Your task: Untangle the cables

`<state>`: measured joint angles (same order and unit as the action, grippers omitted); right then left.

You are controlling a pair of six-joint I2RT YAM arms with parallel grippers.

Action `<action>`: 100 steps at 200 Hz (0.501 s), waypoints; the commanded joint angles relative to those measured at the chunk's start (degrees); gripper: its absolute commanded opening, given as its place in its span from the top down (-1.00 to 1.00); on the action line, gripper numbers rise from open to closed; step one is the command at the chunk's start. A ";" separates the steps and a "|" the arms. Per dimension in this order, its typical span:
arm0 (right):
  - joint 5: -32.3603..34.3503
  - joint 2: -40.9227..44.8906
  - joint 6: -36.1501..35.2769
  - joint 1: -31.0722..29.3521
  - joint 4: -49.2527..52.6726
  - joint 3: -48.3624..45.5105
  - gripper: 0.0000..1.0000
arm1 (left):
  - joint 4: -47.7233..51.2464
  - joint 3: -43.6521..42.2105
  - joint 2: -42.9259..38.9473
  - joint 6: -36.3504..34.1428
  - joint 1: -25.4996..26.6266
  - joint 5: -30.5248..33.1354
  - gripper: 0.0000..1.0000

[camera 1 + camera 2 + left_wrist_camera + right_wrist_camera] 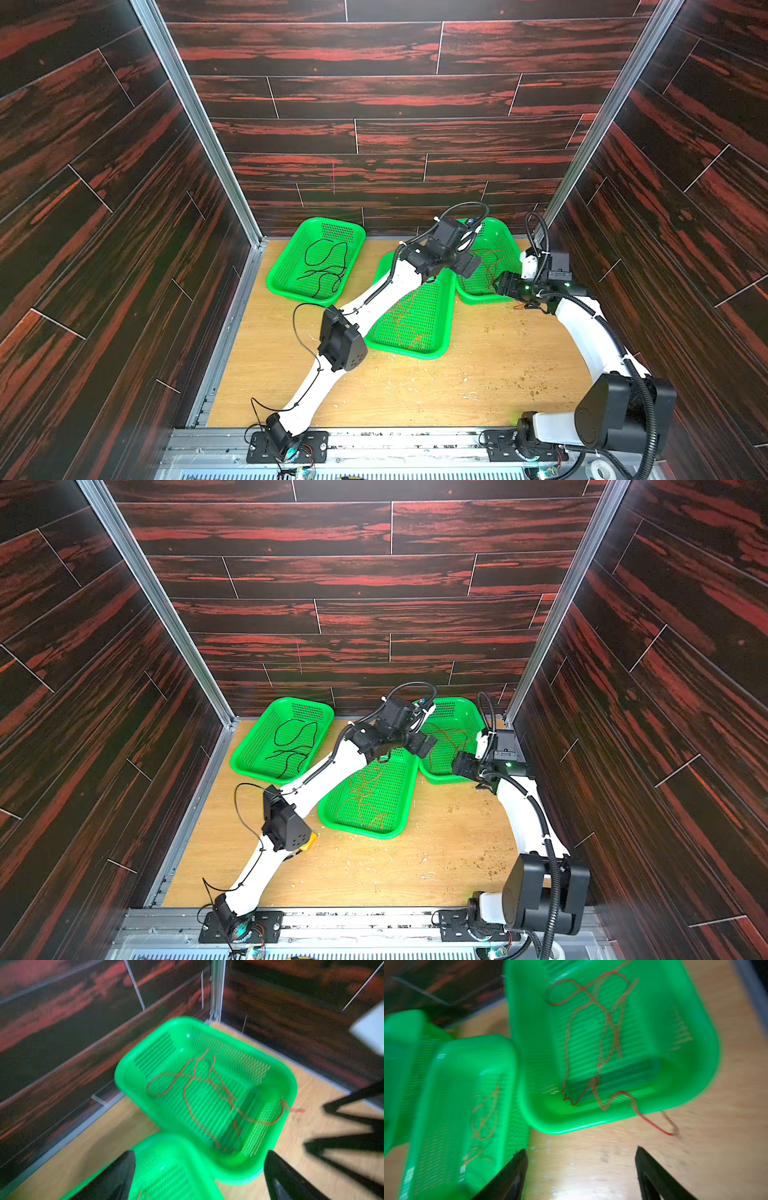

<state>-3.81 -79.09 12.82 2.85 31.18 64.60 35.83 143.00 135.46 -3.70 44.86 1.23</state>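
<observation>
Clearly, left fingers (116,1176) spread wide, nothing between them, hovering where middle basket (451,316) meets right basket (571,1124). Right fingers (508,1176) also apart, empty, over bare worktop (478,374) just near of right basket. Black cable (324,272) loops in left basket (286,254); orange cable (399,320) in middle basket; red cable (184,1094) in right basket, one end trailing over rim onto worktop. Both wrist views blurred. Left arm hides far end of middle basket in both top views. Worktop light wood, crumb-strewn; walls (374,104) dark, red-streaked planks.
</observation>
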 commanded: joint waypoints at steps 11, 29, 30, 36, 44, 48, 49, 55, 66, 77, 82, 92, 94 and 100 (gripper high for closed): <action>5.90 -5.59 -3.38 0.06 3.55 2.91 -0.61 | 4.94 -13.76 -15.31 -2.32 -6.28 5.16 -0.98; 6.71 -8.95 -4.94 0.05 3.09 4.46 -0.51 | 0.75 -27.24 -23.39 -0.70 -9.55 6.16 -0.98; 6.71 -9.09 -5.01 0.05 3.01 4.56 -0.51 | 0.48 -28.08 -23.79 -0.61 -9.76 6.20 -0.98; 6.67 -9.91 -5.62 0.05 2.44 4.91 -0.49 | -1.46 -32.80 -26.72 0.01 -10.87 6.15 -0.98; 6.47 -10.80 -6.62 0.05 1.51 5.42 -0.47 | -4.73 -38.98 -30.26 0.72 -12.15 5.94 -0.98; 6.64 -11.33 -6.98 0.02 1.16 5.72 -0.45 | -6.08 -41.77 -31.84 0.98 -12.72 5.76 -0.97; 6.68 -11.43 -7.09 0.08 1.07 5.80 -0.45 | -6.37 -42.46 -32.14 1.07 -12.88 5.69 -0.97; 7.16 -12.20 -7.59 -0.01 0.82 6.48 -0.43 | -7.33 -45.95 -34.10 1.47 -13.64 5.61 -0.97; 7.79 -13.59 -8.65 -0.01 0.53 7.81 -0.40 | -7.63 -50.77 -36.85 2.14 -14.89 5.37 -0.97; 9.22 -14.84 -9.56 0.06 0.38 9.18 -0.37 | -7.35 -54.47 -38.41 3.21 -16.04 5.10 -0.96; 9.42 -15.43 -10.09 0.03 0.38 9.73 -0.36 | -7.55 -56.09 -38.93 3.84 -16.66 4.78 -0.95; 9.12 -16.61 -10.92 0.10 0.36 10.62 -0.32 | -8.25 -59.11 -39.76 5.36 -17.83 3.90 -0.94; 9.09 -16.91 -11.07 0.06 0.31 10.81 -0.31 | -8.46 -59.60 -39.88 5.77 -18.02 3.70 -0.94; 8.42 -17.76 -11.67 0.04 0.49 11.43 -0.25 | -9.03 -61.18 -40.20 6.65 -18.63 3.06 -0.93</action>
<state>3.97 -93.56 4.93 2.96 31.99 73.06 29.30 87.59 97.06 -0.67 27.46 6.39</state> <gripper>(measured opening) 0.660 0.971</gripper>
